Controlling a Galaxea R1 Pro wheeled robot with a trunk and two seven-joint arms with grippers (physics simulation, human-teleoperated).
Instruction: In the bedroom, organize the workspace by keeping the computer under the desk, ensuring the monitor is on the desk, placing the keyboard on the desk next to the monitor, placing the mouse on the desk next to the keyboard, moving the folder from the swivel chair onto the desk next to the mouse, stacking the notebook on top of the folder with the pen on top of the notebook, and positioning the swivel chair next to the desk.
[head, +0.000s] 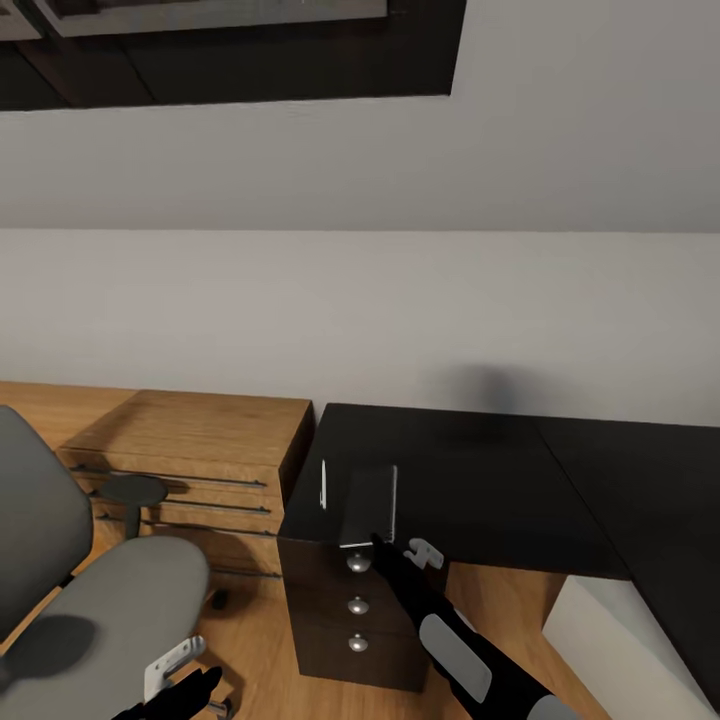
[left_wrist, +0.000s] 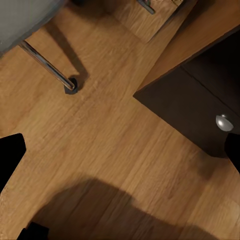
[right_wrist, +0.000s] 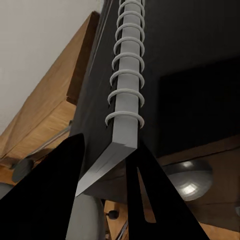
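The notebook (head: 369, 505) lay on the desk (head: 470, 490) corner beside the pen (head: 323, 484), its near edge overhanging the drawers. My right gripper (right_wrist: 107, 165) pinched only that corner, so it could have slid free or tipped off. My right arm reached forward; my left gripper (head: 185, 670) hung spread, low beside the chair (head: 100, 600)

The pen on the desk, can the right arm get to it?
Probably yes. The right pincer is already at the desk edge, closed around the notebook, and the pen lies just beside that with nothing between. It would have to let go first.
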